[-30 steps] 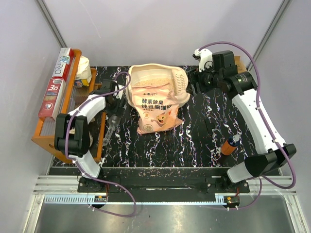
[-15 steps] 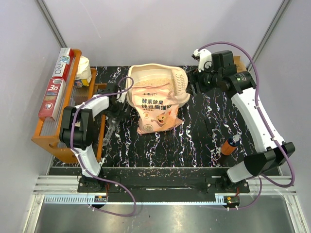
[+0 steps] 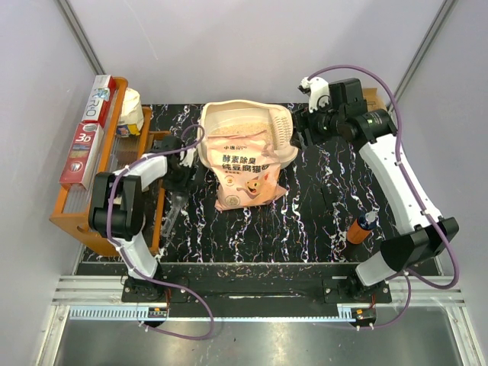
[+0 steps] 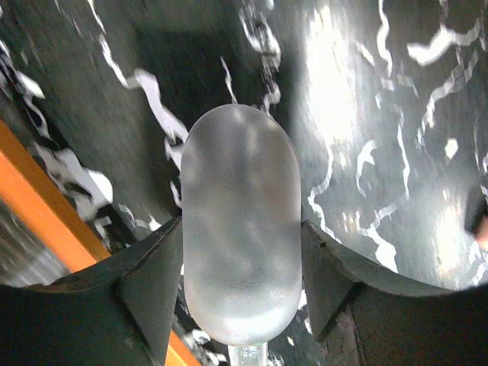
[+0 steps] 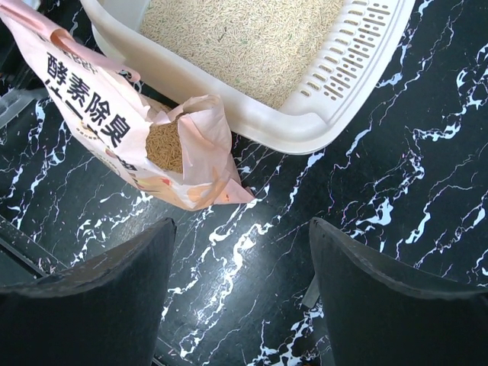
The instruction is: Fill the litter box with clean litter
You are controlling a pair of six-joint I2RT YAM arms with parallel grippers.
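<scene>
Smooth cream litter box (image 3: 284,126) sits upper centre of the top view on the black marbled desk (image 5: 381,213), with grainy tan clean litter (image 5: 244,38) inside and a pink bag (image 5: 114,130) leaning on it. Left pincer (image 4: 242,274) pinches a frosted oval scoop (image 4: 240,191), pointing down. Right pincer (image 5: 240,229) hovers spread wide by the slotted end.

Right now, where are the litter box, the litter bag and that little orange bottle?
litter box (image 5: 347,57): right wrist view, on its slotted grille end.
litter bag (image 3: 245,181): top view, on its printed front.
orange bottle (image 3: 357,231): top view, on its body.
</scene>
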